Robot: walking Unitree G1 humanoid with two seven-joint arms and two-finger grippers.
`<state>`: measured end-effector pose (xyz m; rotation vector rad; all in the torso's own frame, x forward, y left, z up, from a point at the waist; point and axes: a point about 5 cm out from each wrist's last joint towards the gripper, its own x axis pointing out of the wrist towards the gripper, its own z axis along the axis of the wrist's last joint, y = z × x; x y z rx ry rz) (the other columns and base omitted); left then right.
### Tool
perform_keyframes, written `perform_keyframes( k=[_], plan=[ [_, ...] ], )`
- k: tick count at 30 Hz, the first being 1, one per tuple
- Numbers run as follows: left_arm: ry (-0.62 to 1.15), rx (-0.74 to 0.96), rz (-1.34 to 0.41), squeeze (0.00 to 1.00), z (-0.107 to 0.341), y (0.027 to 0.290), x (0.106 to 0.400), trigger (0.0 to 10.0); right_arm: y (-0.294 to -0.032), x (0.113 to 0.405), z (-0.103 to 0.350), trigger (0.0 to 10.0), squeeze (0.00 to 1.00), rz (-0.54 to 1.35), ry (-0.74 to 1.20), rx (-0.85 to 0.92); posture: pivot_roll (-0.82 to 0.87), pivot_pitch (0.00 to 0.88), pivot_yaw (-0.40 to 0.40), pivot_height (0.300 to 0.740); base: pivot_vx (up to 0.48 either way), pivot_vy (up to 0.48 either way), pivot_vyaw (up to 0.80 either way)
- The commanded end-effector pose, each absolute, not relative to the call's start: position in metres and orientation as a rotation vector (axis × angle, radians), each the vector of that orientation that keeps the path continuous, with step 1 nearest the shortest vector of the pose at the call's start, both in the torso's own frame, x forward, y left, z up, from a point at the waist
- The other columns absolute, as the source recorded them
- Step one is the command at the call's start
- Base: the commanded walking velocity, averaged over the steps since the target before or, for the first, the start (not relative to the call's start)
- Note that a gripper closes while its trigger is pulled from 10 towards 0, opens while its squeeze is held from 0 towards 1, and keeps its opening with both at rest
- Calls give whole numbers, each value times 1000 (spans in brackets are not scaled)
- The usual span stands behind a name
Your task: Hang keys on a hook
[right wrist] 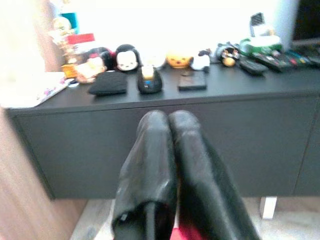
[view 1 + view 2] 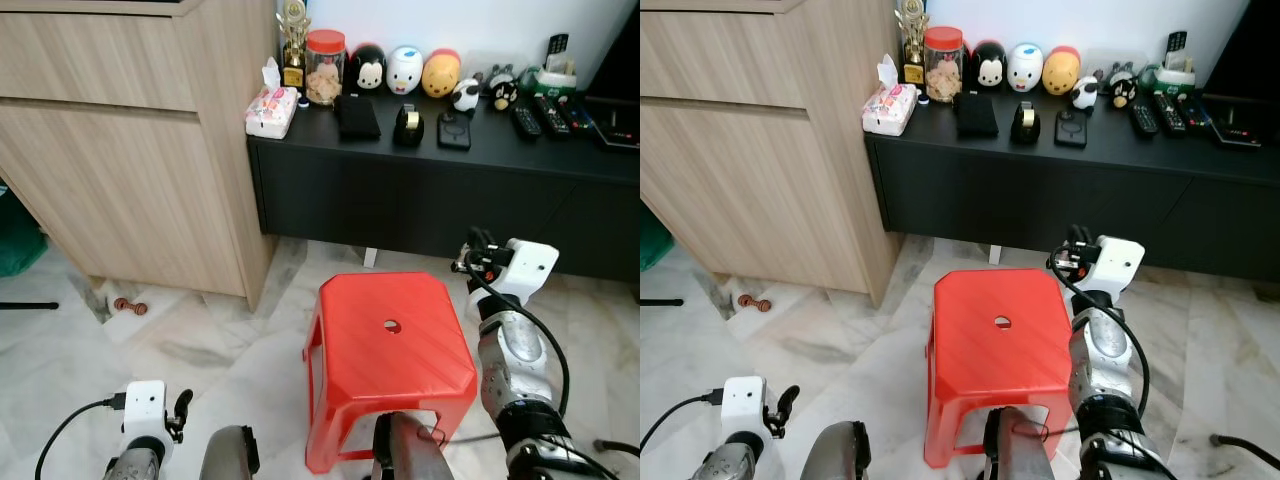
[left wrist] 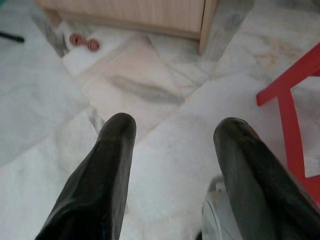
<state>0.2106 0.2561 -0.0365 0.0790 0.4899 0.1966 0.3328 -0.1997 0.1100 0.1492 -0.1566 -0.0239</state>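
My right gripper [image 2: 478, 250] is raised beside the far right corner of a red plastic stool [image 2: 390, 350]. It points at a low black cabinet [image 1: 150, 135]. In the right wrist view its two black fingers [image 1: 155, 150] are pressed together, with nothing visible between them. My left gripper [image 3: 172, 125] hangs low over the marble floor, open and empty, to the left of the stool. On the cabinet top lie a black pouch [image 2: 356, 115], a small black and yellow object [image 2: 407, 125] and a flat dark device [image 2: 454, 130].
A tall wooden cabinet [image 2: 120, 160] stands on the left against the black cabinet. A tissue pack [image 2: 271, 110], a jar [image 2: 325, 68], round toy figures [image 2: 405, 70] and remotes [image 2: 545, 115] line the cabinet top. A small red item [image 2: 130, 306] lies on the floor.
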Motion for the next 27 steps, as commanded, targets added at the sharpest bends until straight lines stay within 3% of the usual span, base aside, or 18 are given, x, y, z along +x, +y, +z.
perform_keyframes(
  k=[1, 16, 22, 27],
  plan=[
    [543, 58, 221, 0, -44, 255, 202, 10000, -199, 332, 119, 10000, 0, -5, -174, 128, 2, 12, -83, 592, 0, 0, 0],
    [663, 22, 253, 0, -64, 249, 176, 10000, -229, 327, 99, 10000, 0, -102, -14, 73, 5, 0, -88, 682, 0, 0, 0],
    [706, 28, 245, 0, -68, 249, 169, 10000, -243, 309, 62, 10000, 0, -153, 149, 64, 2, 0, -80, 717, 0, 0, 0],
    [756, 23, 254, 0, -72, 253, 162, 10000, -247, 275, 8, 10000, 0, -181, 397, 45, 2, 0, -75, 740, 0, 0, 0]
  ],
)
